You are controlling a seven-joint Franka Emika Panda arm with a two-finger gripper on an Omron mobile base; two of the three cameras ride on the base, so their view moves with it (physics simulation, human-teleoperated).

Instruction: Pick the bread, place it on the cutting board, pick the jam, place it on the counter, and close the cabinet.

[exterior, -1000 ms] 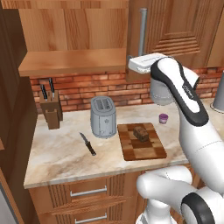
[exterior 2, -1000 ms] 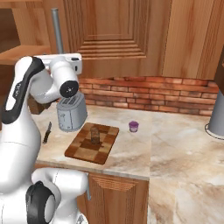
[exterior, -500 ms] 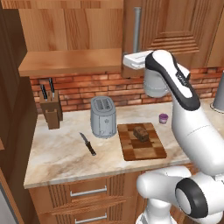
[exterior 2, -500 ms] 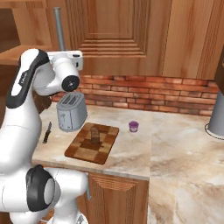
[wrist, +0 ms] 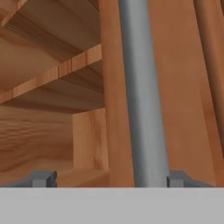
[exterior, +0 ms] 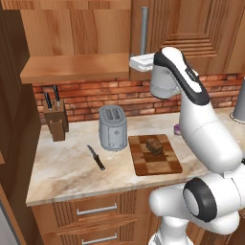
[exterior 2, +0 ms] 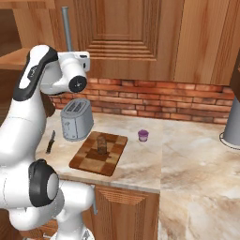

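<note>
The dark brown bread point(exterior: 154, 146) point(exterior 2: 101, 144) lies on the patchwork cutting board point(exterior: 155, 165) point(exterior 2: 91, 164). The purple jam point(exterior 2: 143, 135) stands on the counter point(exterior: 67, 167) right of the board, half hidden behind my arm in the left base view. My gripper point(wrist: 109, 179) point(exterior: 134, 62) is raised at the cabinet point(exterior: 191, 28), open, its fingertips point(wrist: 43, 178) wide apart. The grey bar handle point(wrist: 142, 96) point(exterior: 144, 28) point(exterior 2: 67, 28) stands between them, close to the right one. Left of the handle the cabinet shelf point(exterior: 76, 67) is exposed.
A silver toaster point(exterior: 113, 127) stands left of the board, with a black knife point(exterior: 95, 158) lying in front of it. A knife block point(exterior: 55, 119) sits by the brick wall. A dark wooden panel point(exterior: 14, 124) stands along the left. A grey vessel point(exterior 2: 232, 129) is at the far right.
My hand has moved left together with the grey bar handle, swinging the cabinet door further open. Bread, board and jam have stayed put.
</note>
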